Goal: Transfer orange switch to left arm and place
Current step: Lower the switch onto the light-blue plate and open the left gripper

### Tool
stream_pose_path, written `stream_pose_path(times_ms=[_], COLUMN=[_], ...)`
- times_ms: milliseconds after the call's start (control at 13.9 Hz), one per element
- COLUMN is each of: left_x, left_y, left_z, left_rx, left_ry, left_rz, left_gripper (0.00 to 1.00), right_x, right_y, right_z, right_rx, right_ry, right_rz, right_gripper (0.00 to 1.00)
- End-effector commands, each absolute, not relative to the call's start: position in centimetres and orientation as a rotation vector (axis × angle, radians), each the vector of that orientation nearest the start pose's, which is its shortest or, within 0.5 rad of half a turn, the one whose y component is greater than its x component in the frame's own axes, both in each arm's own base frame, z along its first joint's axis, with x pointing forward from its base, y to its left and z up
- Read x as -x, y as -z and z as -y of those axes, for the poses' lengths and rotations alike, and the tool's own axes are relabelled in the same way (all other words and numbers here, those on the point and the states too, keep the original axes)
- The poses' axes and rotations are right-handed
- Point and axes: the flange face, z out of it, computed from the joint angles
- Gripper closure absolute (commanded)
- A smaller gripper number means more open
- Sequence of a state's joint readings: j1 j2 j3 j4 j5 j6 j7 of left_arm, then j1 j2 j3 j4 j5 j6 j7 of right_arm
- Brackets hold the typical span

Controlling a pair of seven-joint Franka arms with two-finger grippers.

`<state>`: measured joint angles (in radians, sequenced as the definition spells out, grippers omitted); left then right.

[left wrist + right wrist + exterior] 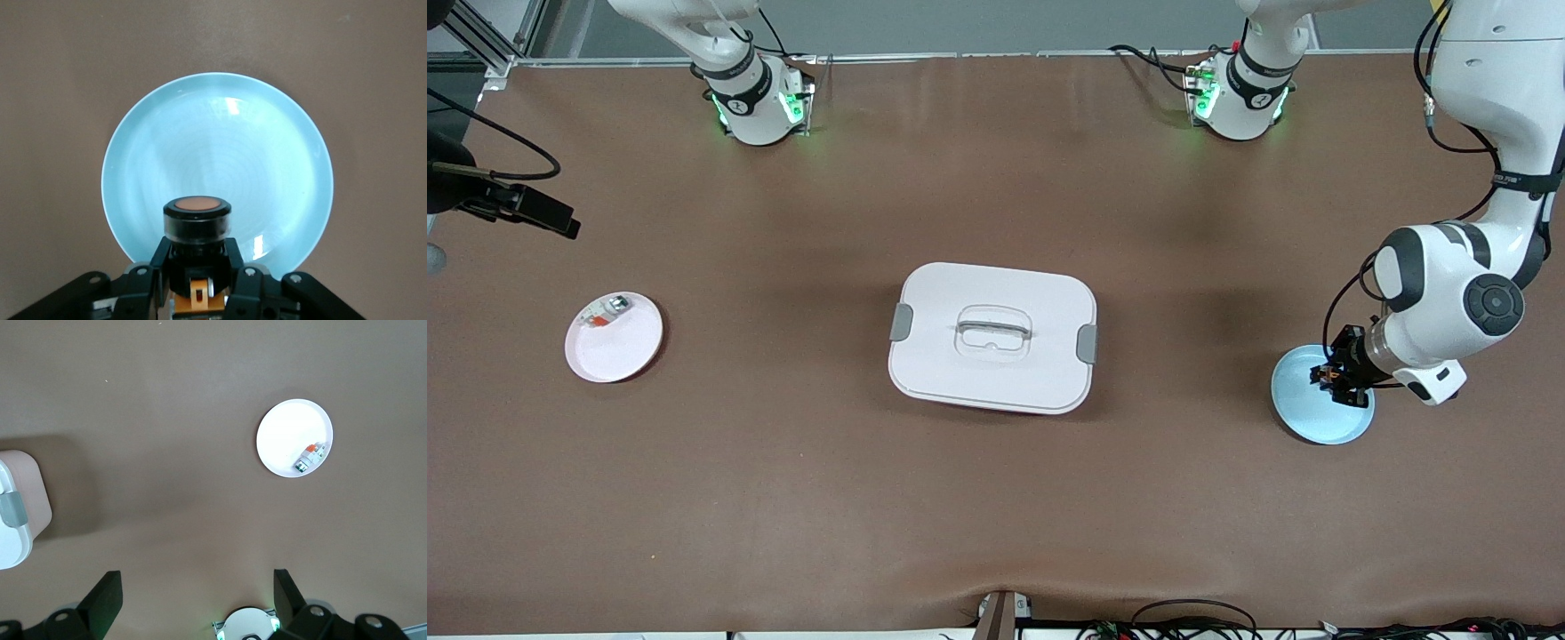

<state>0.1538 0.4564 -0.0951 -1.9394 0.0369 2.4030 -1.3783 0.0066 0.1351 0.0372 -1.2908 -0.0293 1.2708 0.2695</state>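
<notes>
The pick-up and the handover look done: the left tool (197, 267) is clamped on the orange switch (197, 217) over the blue plate (280, 160); the right tool (197, 603), wide open, waits; only the placing remains.

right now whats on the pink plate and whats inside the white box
The pink plate carries one small silver-and-clear part with a red-orange bit, near its rim. The box has its lid on, so anything inside it is hidden.
</notes>
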Motion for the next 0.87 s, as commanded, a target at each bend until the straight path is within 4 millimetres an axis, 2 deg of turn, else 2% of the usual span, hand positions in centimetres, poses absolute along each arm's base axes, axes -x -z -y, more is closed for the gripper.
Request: stream_pose_path(times_ms=[0, 72, 217, 433, 577, 794], left_x=[-61.8, -61.7, -61.6, -61.3, -61.4, -61.9], left_y=[-24.3, -24.0, -23.2, -21.4, -20.5, -20.7], left_z=[-4.4, -5.3, -5.5, -6.2, -6.0, -5.6], left_rx=[2.359, 2.336, 2.333, 2.297, 2.308, 2.32], left_ry=[0.007, 0.01, 0.005, 0.042, 0.059, 0.075], left_rz=[2.087, 2.099, 2.083, 2.033, 2.02, 2.016], left_gripper=[0.94, 0.94, 0.94, 0.94, 0.94, 0.94], right_x=[-55.4, -55.3, -54.9, -52.8, -52.3, -52.3], right_y=[-65.9, -66.0, -66.2, -65.8, -65.6, -65.5], right_z=[-1.0, -1.0, -1.1, 0.1, 0.3, 1.5], right_rx=[3.133, 3.129, 3.129, 3.093, 3.073, 3.028], right_ry=[-0.221, -0.217, -0.208, -0.131, -0.125, -0.127], right_rz=[-0.429, -0.429, -0.427, -0.463, -0.472, -0.505], right_gripper=[0.0, 0.0, 0.0, 0.0, 0.0, 0.0])
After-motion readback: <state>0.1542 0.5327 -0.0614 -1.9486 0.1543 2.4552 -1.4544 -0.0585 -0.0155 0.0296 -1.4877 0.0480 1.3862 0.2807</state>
